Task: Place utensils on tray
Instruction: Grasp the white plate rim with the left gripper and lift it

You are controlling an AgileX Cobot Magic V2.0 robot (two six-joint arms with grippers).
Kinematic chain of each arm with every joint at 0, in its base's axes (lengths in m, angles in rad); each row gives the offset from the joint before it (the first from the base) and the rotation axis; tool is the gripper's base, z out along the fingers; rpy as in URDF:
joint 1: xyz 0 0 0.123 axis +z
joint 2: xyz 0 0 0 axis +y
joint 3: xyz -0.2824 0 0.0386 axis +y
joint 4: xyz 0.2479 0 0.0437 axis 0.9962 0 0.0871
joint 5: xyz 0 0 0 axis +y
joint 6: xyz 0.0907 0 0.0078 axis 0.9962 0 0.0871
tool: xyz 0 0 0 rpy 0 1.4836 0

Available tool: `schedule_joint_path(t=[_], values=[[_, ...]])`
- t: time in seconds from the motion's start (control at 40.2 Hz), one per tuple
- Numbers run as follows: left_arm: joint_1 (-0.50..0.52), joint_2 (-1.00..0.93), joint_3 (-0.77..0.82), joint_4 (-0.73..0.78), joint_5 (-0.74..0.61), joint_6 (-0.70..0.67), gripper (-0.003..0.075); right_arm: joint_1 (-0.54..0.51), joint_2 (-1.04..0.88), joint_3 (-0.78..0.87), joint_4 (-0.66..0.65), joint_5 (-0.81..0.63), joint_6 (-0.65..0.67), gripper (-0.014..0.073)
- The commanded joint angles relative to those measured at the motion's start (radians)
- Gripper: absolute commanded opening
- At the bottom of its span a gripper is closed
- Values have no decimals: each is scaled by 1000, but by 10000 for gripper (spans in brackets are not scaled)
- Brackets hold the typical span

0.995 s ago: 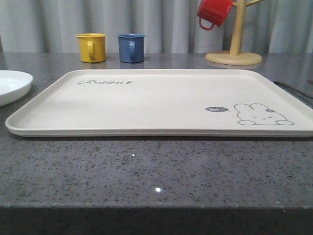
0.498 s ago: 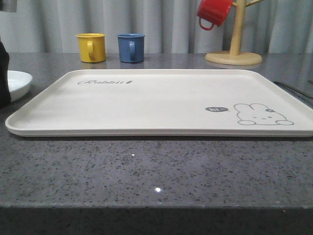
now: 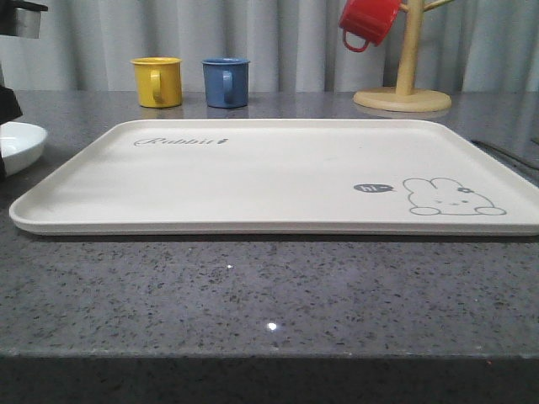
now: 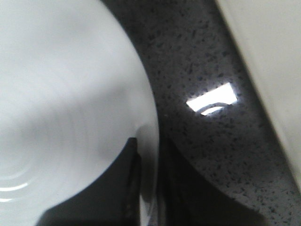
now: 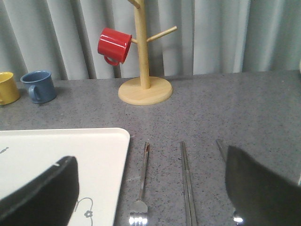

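The round white plate (image 3: 24, 141) lies on the counter left of the cream rabbit tray (image 3: 278, 172). My left gripper (image 4: 149, 188) straddles the plate (image 4: 61, 94) at its rim, one finger inside, the other outside, shut on it. The dark left arm (image 3: 7, 105) shows at the front view's far left edge. To the right of the tray (image 5: 61, 150) lie the fork (image 5: 141, 179) and the chopsticks (image 5: 187, 183). The spoon (image 5: 221, 148) is mostly hidden by a finger. My right gripper (image 5: 150, 193) hovers open above them, holding nothing.
A yellow mug (image 3: 157, 81) and a blue mug (image 3: 226, 82) stand behind the tray. At the back right is a wooden mug tree (image 3: 404, 84) with a red mug (image 3: 368, 21) hanging on it. A grey curtain closes off the back.
The left arm has come into the front view at the far left. The plate's visible edge has shifted a little to the left. The tray and mugs have not moved.
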Motion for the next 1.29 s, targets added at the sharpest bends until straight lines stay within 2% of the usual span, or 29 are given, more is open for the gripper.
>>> schedule_joint_path(t=[0.0,0.274,0.523,0.921,1.07,1.269], values=[[-4,-30,-30,-1,12,-6,-18,-6,15,-36,4,-82,-6,654],[-23,-69,-153,37,129,-11,-19,-6,15,-36,4,-82,-6,654],[-176,-78,-328,88,254,-37,-19,-6,15,-36,4,-82,-6,654],[-489,-16,-483,88,239,-90,-19,-6,15,-36,4,-82,-6,654],[-556,43,-492,80,225,-90,-18,-6,15,-36,4,-82,-6,654],[-569,117,-492,33,207,-90,-18,-6,15,-36,4,-82,-6,654]])
